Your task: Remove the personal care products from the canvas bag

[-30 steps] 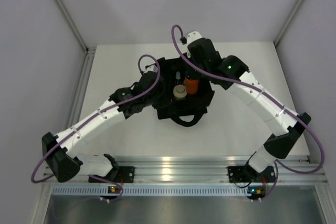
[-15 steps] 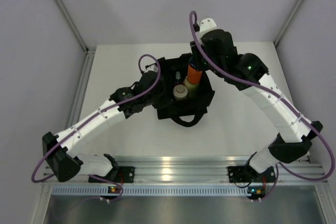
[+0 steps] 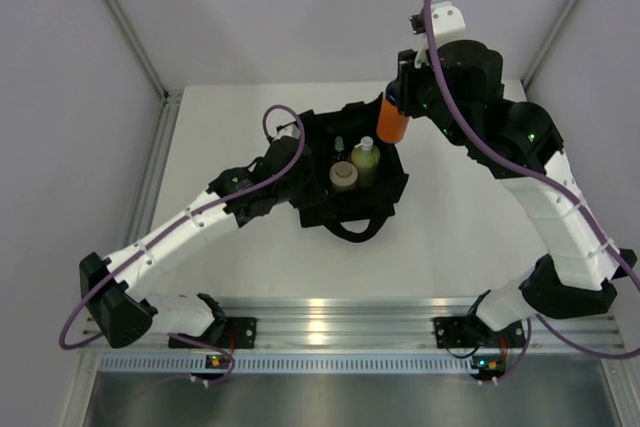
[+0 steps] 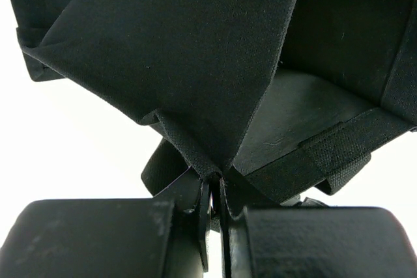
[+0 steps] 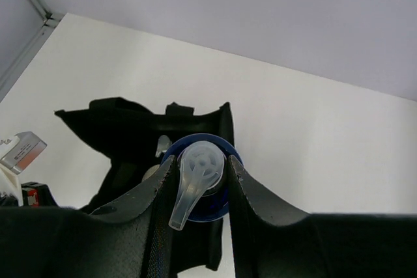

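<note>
Orange bottle [image 3: 393, 122] hangs in the air, just off the 1 o'clock corner of the canvas bag [image 3: 385, 192]. The right gripper [image 5: 201, 190] has its jaws squeezed tight on either side of the blue cap [image 5: 218, 201]. Over at the bag's 9 o'clock wall, the left gripper [image 4: 215, 190] is pinched fully closed on a fold of black canvas, pinning the bag in place.

To do this well, I'd carry the bottle low out toward 3 o'clock over bare table [image 3: 450, 237] and stand it upright. The jaws shouldn't part until the base rests, because a grip on the cap alone looks prone to swinging.

Inside the bag stand the cream-white cylinder [image 3: 343, 177] and, at its 1 o'clock, the yellow-green bottle [image 3: 364, 158]. A small white-tipped item [image 3: 339, 145] sits toward 11 o'clock, sunk in shadow, and I can't tell what it is. The right wrist view shows only the cap and its clear nozzle; the bottle's body is hidden beneath.
</note>
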Controlling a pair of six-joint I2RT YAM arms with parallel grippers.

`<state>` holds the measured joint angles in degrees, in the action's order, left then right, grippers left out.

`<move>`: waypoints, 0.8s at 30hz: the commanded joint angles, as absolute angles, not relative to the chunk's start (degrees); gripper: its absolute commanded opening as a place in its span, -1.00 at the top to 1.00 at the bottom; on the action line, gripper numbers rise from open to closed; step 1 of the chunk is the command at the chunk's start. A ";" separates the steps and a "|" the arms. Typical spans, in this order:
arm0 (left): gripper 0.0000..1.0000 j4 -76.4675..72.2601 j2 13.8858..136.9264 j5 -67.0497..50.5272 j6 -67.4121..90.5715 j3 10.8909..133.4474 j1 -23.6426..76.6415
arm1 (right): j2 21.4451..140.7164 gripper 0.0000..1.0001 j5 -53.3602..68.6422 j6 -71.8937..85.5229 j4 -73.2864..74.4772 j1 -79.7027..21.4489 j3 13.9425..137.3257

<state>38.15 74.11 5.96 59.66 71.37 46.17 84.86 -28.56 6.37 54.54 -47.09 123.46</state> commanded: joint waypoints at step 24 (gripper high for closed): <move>1.00 36.74 69.26 0.97 58.27 71.98 46.23 | 68.91 1.00 -27.95 6.42 26.64 -22.87 83.18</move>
